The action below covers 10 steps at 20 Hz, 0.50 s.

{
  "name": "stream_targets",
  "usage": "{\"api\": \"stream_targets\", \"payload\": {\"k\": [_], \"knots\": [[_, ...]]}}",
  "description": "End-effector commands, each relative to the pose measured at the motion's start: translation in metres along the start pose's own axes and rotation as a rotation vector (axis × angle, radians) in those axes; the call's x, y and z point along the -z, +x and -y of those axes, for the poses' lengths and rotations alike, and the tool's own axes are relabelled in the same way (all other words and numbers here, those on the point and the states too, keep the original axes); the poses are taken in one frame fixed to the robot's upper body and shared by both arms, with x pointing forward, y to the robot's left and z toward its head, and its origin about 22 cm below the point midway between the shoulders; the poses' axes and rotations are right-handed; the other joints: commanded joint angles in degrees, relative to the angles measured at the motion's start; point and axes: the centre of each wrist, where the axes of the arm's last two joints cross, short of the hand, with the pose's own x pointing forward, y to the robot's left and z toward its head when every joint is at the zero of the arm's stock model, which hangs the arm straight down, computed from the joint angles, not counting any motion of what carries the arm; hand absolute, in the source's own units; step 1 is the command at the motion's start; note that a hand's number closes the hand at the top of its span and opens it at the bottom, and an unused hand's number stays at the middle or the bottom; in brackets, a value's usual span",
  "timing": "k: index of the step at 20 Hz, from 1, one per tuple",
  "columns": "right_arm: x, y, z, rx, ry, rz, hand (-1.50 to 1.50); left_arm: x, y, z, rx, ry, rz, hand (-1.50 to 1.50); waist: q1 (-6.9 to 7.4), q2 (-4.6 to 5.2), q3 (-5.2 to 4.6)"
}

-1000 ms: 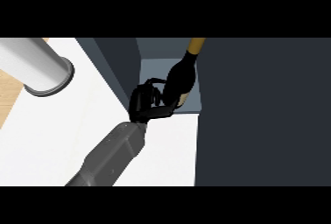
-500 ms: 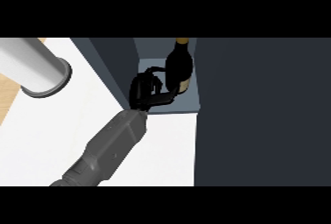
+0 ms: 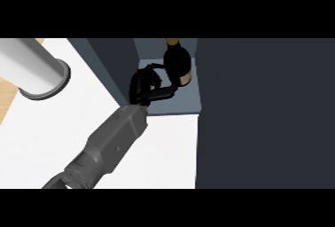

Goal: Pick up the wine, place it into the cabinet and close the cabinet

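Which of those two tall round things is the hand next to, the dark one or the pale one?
The dark wine bottle inside the cabinet, right beside the hand. The pale grey cylinder stands apart at left.

wine bottle (image 3: 177,60) top cut off, lower side hidden behind hand (image 3: 149,85)

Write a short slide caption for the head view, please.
Robot hand holding the upright wine bottle inside the open cabinet.

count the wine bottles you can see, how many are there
1. The wine bottle is held upright inside the cabinet, at the back of the opening, with the hand just to its left. The cabinet's dark door could hide others.
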Motion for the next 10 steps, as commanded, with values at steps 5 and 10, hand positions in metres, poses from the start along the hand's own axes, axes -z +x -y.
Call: {"api": "stream_targets", "payload": {"k": [5, 10], "knots": [[0.007, -0.008, -0.004, 0.007, 0.012, 0.02, -1.5, -0.012, -0.019, -0.022, 0.008, 0.046, 0.017, 1.5, -1.03, 0.35, -0.02], [0.008, -0.008, 0.001, -0.007, 0.003, 0.01, -1.5, -0.002, -0.013, -0.031, 0.007, 0.107, 0.07, 1.5, -0.1, 0.36, -0.03]]}}
